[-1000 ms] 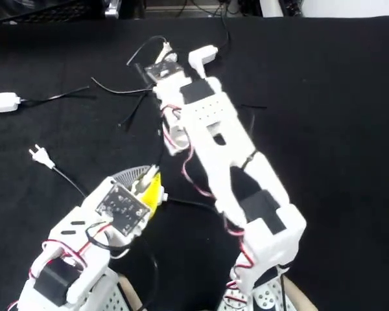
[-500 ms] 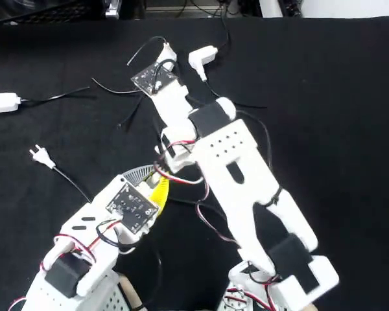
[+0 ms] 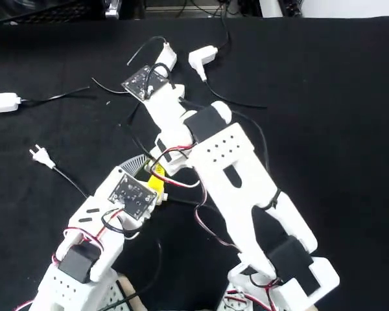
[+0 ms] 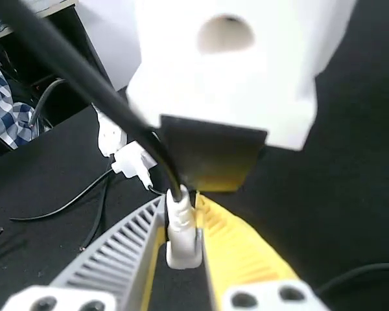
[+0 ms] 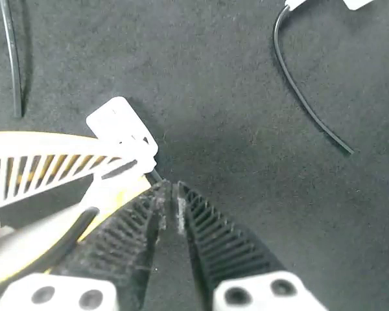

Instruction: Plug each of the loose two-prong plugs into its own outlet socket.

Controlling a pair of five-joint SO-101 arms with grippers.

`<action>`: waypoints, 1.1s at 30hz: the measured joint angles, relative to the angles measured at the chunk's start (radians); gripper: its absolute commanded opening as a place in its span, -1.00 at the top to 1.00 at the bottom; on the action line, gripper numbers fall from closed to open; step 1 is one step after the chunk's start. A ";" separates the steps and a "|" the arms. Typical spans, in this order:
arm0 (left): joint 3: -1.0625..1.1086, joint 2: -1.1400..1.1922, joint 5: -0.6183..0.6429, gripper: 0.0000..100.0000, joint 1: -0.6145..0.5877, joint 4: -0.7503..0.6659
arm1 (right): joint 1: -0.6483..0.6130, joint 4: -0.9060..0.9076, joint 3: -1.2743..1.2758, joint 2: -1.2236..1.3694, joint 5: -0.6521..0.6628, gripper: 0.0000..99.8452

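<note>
A white plug inside the left gripper

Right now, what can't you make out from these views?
Left wrist view: the left gripper is shut on a white corded piece; its fingers hide any prongs.
High view: the right arm covers that grip.
Right wrist view: a white piece is cut off by the edge, type unclear.
High view: any socket holes in the white block are out of sight.
</note>
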 measured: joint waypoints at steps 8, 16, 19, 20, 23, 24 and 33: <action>0.003 0.002 0.051 0.94 0.009 0.000 | 0.034 -0.044 0.055 0.000 0.003 0.98; -0.101 0.002 0.285 0.94 -0.152 0.150 | 0.261 -0.338 0.282 0.000 0.000 0.98; -0.141 0.002 0.373 0.94 -0.239 0.209 | 0.265 -0.454 0.356 0.000 0.000 0.98; -0.144 0.002 0.397 0.94 -0.264 0.219 | 0.265 -0.489 0.374 0.005 0.000 0.98; -0.147 0.002 0.457 0.94 -0.336 0.236 | 0.265 -0.568 0.385 0.077 0.000 0.98; -0.147 0.002 0.463 0.94 -0.359 0.242 | 0.265 -0.578 0.384 0.115 0.000 0.98; -0.147 0.002 0.466 0.94 -0.396 0.287 | 0.265 -0.560 0.187 0.489 0.000 0.98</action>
